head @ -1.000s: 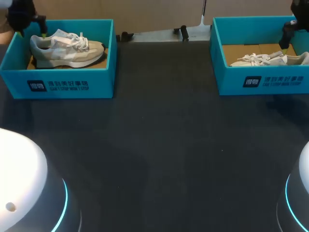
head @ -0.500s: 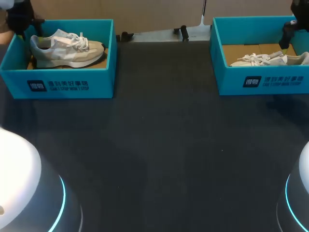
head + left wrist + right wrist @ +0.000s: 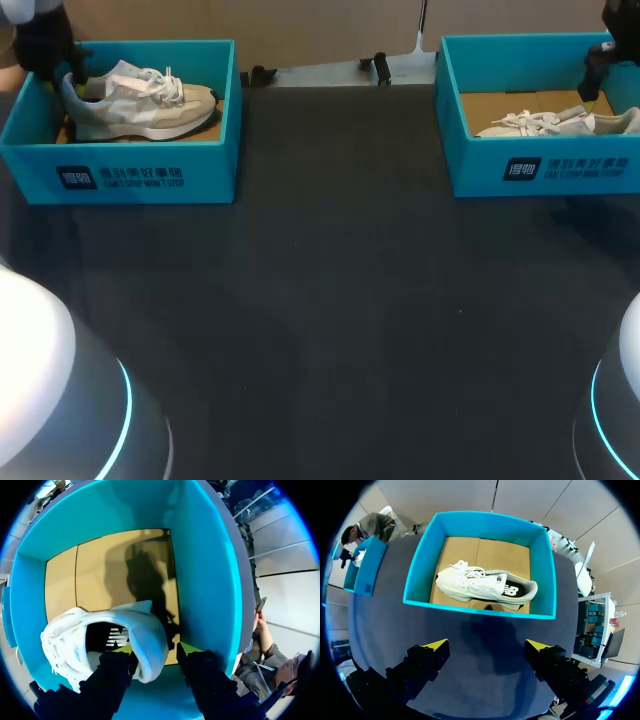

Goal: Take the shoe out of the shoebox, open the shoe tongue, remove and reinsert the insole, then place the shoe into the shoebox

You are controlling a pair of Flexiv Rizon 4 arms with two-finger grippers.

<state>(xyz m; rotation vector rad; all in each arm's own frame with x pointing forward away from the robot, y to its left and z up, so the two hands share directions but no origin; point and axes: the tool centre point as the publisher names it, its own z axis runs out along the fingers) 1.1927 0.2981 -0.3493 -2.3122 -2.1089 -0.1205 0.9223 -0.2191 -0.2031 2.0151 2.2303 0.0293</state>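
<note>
Left wrist view: left gripper [image 3: 155,652] straddles shoe [image 3: 75,635] heel, jaws parted, holding nothing; a shallow bite may slip when lifting from shoebox [image 3: 210,580].

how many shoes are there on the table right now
2. The left sneaker lies in the left shoebox, the left claw at its heel; the right sneaker lies in the right shoebox. None seems hidden.

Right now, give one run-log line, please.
left end effector: open, astride shoe heel in left shoebox | right end effector: open, empty, right shoebox ahead
</note>
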